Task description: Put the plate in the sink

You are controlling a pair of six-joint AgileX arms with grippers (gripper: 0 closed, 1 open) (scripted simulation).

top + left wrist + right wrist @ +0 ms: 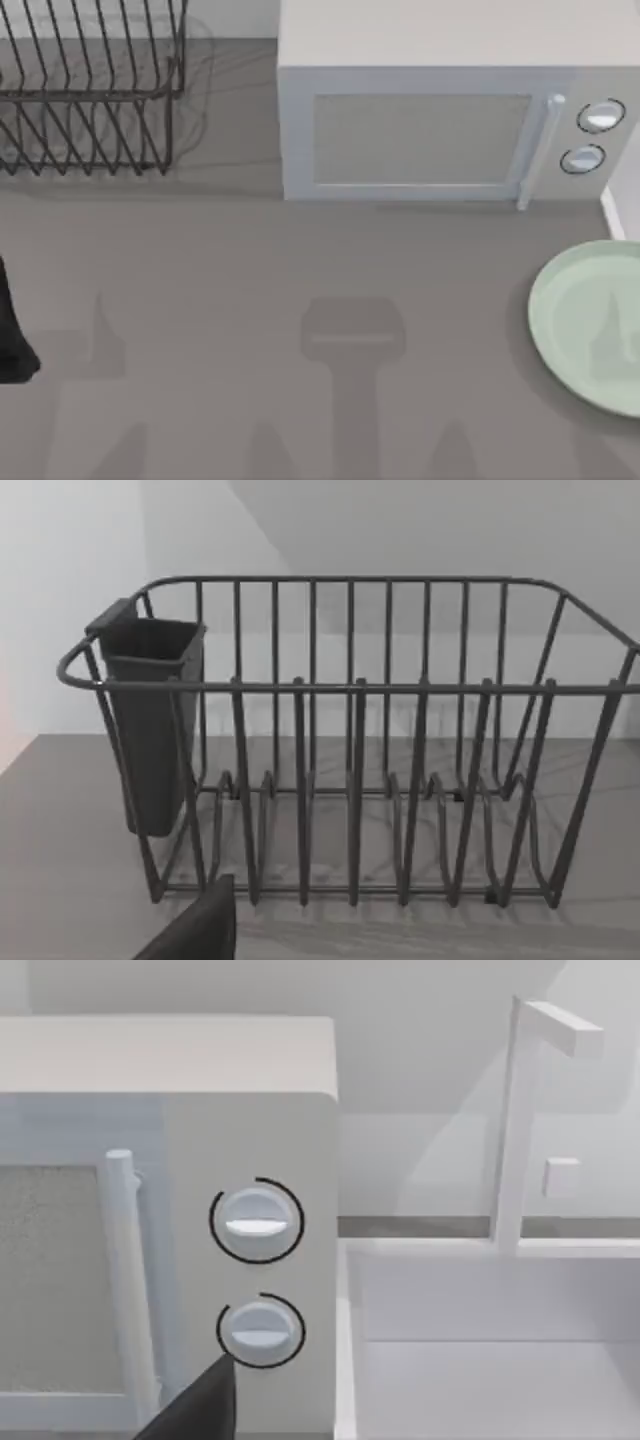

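A: Item one, the plate (pixel 590 325)?
B: Pale mint green, round, plain. It lies flat on the grey table (pixel 300 300) at the top view's right edge, partly cut off by the frame, in front of the microwave's knob end and apart from it.

A: Item two, the sink (pixel 490 1360)?
B: White basin with a thick straight rim, standing just beside the microwave on its knob side in the right wrist view. A slim white faucet (pixel 520 1120) rises behind it. In the top view a short stretch of the white rim (pixel 612 215) shows just above the plate.

A: Item three, the microwave (pixel 440 110)?
B: White, door handle upright, two round knobs (pixel 600 116) one above the other.

A: Item four, the rack?
B: Dark wire dish rack (pixel 350 740) at the table's far left, with a dark cutlery cup (pixel 150 720) hung on one end.

A: The grippers?
B: One dark finger of the left gripper (pixel 195 930) points toward the rack, well short of it. One dark finger of the right gripper (pixel 195 1405) points at the microwave's lower knob, with the sink off to its side. Whether either pair stands apart or together, I cannot tell. A dark part of the left arm (pixel 15 335) sits at the top view's left edge.
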